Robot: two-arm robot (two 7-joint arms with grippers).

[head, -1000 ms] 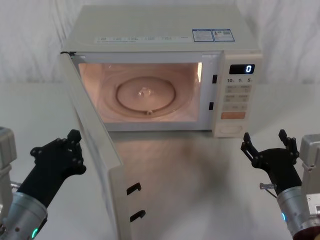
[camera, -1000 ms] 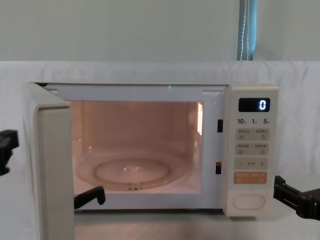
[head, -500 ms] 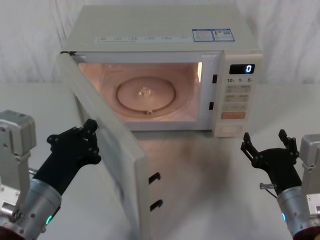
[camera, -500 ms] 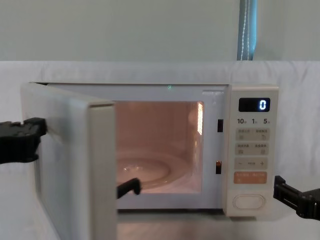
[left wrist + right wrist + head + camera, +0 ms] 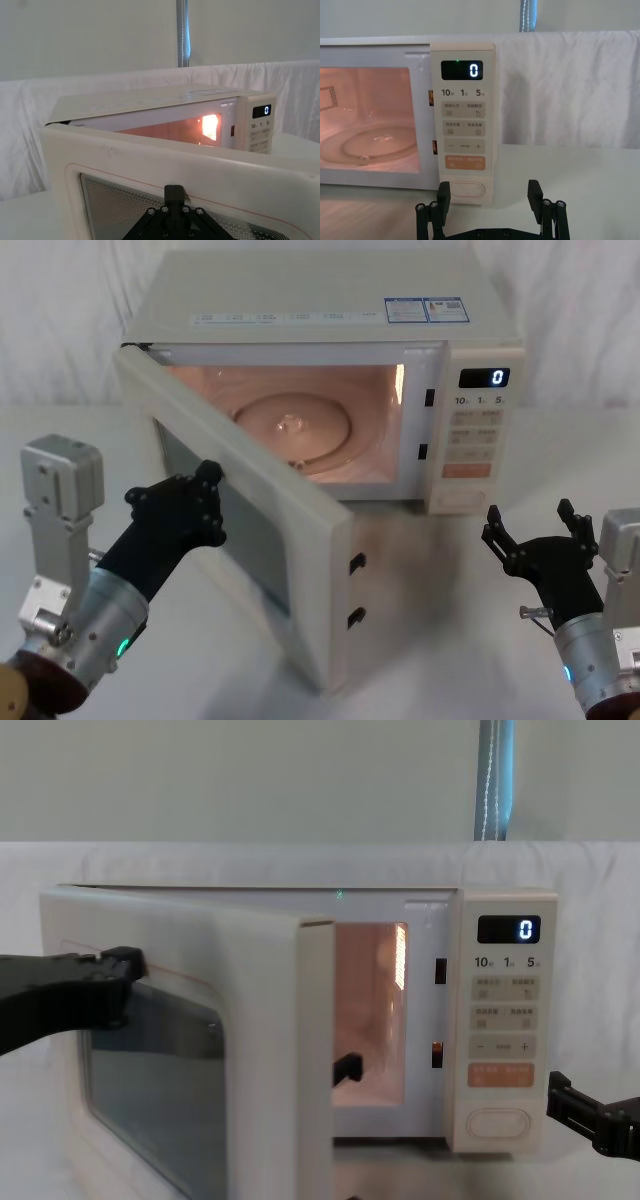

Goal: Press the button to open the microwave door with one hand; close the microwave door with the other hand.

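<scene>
microwave door (image 5: 240, 540) swung further shut | left claw (image 5: 190, 510) pressed together against it | right claw (image 5: 530, 540) spread, idle

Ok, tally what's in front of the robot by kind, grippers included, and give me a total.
Microwave, its door partly open and the cavity lit: 1
Black grippers: 2, the left gripper against the door's outer face, the right gripper open, in front of the control strip
Total: 3
</scene>
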